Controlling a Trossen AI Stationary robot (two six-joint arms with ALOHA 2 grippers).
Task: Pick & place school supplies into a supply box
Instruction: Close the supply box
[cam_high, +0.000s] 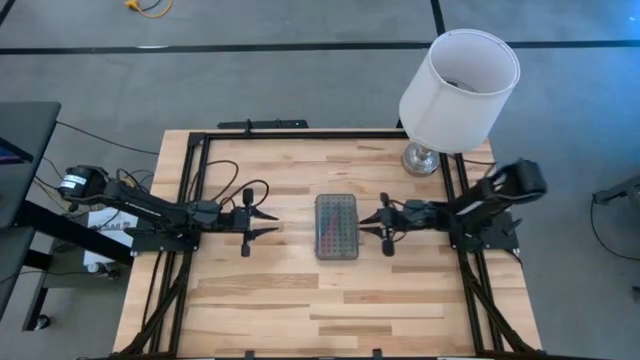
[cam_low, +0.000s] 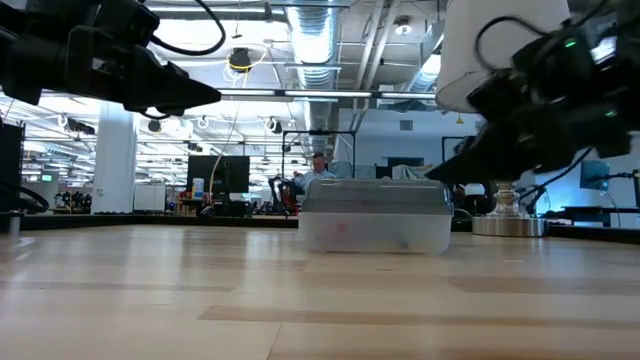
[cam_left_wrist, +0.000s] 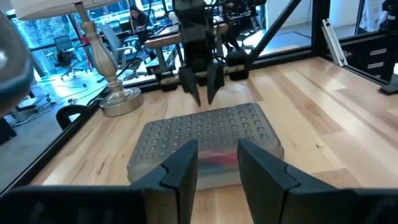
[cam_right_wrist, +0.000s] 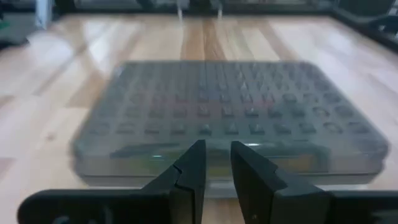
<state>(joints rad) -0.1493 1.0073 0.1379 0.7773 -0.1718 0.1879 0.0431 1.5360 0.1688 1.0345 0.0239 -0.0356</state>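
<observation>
1. The small flat clear plastic supply box (cam_high: 337, 226) with a grey grid-textured lid lies closed at the middle of the light wooden slatted table (cam_high: 300, 300). Its long axis runs from the table's near edge to its far edge, crosswise to both arms.
2. Coloured school supplies (cam_left_wrist: 214, 158) show faintly through its clear side wall.
3. The left gripper (cam_high: 272, 223) hovers just left of the box, pointing at its long side, fingers a narrow gap apart, holding nothing.
4. The right gripper (cam_high: 366, 221) hovers just right of the box, facing it, fingers likewise slightly parted and empty.
5. A white lampshade on a silver lamp base (cam_high: 458, 88) stands at the far right corner.
</observation>
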